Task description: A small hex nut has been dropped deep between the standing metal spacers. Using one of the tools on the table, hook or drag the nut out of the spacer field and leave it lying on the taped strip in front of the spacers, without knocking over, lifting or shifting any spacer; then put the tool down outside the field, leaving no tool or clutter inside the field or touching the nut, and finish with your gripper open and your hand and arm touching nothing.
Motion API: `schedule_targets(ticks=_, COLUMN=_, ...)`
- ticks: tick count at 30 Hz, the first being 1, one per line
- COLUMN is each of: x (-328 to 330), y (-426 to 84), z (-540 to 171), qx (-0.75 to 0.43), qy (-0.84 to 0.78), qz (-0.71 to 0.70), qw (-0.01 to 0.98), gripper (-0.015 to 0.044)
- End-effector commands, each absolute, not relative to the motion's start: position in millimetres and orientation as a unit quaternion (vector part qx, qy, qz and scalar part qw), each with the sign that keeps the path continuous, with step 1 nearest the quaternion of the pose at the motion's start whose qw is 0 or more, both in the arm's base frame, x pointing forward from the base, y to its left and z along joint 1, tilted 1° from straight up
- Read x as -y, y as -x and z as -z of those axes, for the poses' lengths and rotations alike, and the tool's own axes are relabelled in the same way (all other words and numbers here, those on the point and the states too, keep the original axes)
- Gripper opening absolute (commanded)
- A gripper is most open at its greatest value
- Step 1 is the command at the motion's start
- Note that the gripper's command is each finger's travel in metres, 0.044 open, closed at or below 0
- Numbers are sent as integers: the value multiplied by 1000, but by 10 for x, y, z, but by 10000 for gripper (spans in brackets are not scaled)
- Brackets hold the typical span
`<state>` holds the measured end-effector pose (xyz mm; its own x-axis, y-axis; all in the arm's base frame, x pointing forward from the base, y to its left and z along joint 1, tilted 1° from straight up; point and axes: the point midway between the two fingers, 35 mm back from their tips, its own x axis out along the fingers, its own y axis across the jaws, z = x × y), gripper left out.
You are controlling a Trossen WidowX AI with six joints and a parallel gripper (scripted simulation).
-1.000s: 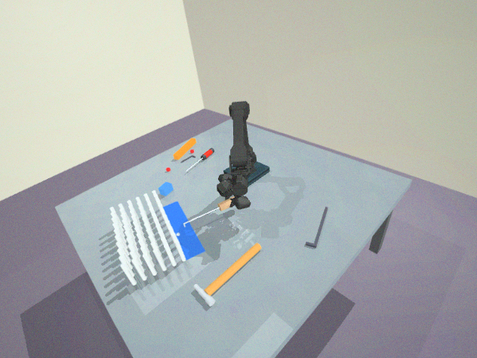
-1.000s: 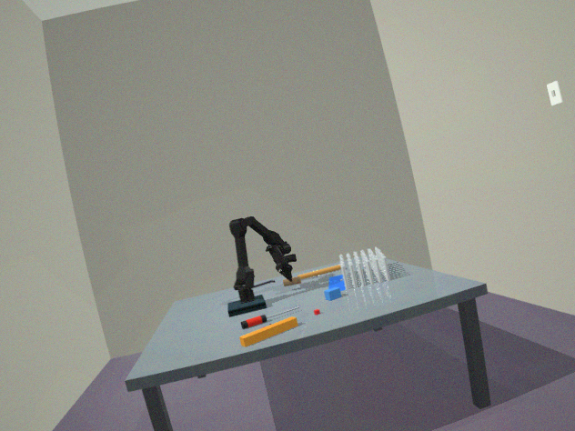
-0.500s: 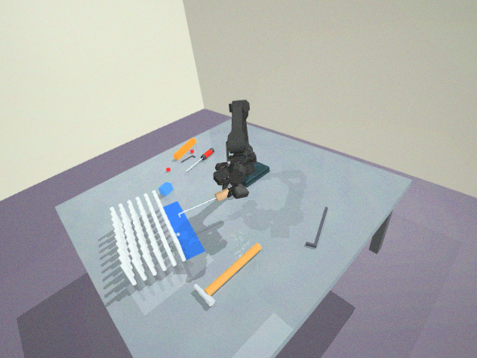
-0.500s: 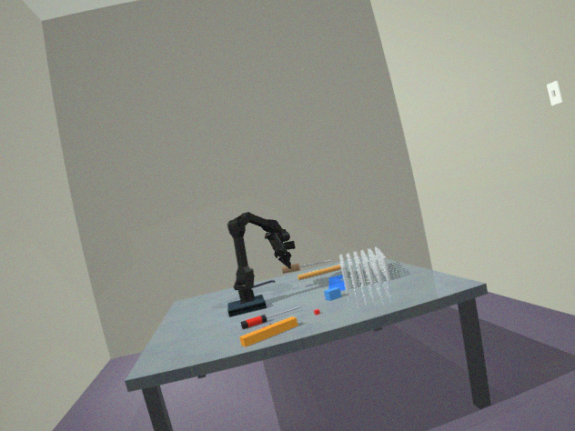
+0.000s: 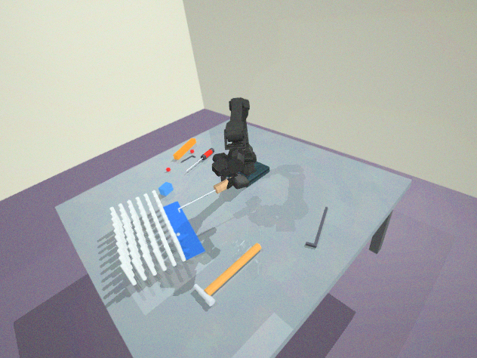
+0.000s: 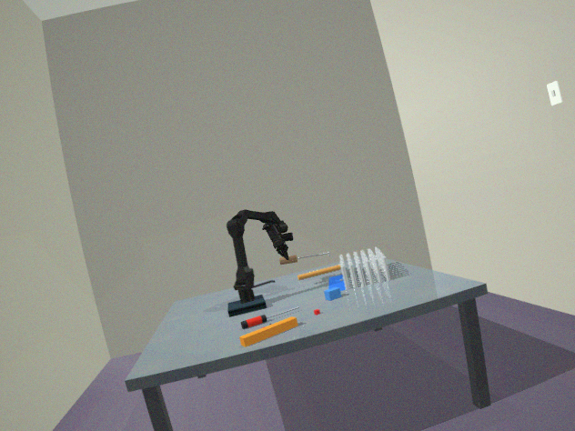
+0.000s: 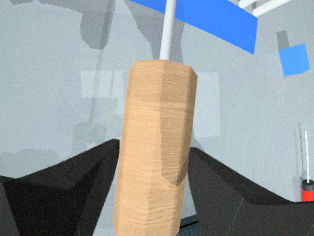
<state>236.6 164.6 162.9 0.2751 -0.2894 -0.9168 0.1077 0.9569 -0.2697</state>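
My gripper (image 5: 230,182) (image 6: 286,257) (image 7: 153,150) is shut on the wooden handle (image 5: 221,186) (image 6: 288,260) (image 7: 156,110) of a hook tool. Its thin metal shaft (image 5: 197,199) (image 6: 313,255) (image 7: 168,30) points toward the spacers, raised above the table, with its small bent tip above the strip's far end in the top view. The white spacers (image 5: 133,280) (image 6: 342,265) stand upright in rows. The blue taped strip (image 5: 194,248) (image 6: 336,283) (image 7: 215,20) lies in front of them. A small pale spot (image 5: 177,234), seemingly the nut, shows on the strip close to the front row.
A blue block (image 5: 166,189) (image 6: 332,293) (image 7: 294,59) lies beside the strip's end. A hammer (image 5: 235,268) and a dark L-shaped tool (image 5: 321,227) lie on the other side. A red screwdriver (image 5: 207,154) (image 6: 254,322), an orange bar (image 5: 185,149) (image 6: 269,331) and small red pieces lie near the arm.
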Motion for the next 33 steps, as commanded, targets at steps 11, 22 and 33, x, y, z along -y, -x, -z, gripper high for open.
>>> schedule_targets(ticks=11, x=-1928, y=-2272, z=-1617, qx=-628, qy=218, qz=-41, qw=746, gripper=0)
schedule_targets(ticks=22, x=-2151, y=-2176, z=-1626, qx=-625, qy=324, qz=-187, qw=685, gripper=0)
schedule_targets(ticks=33, x=-2370, y=-2066, z=-1643, qx=-591, qy=414, qz=-331, qw=608, gripper=0)
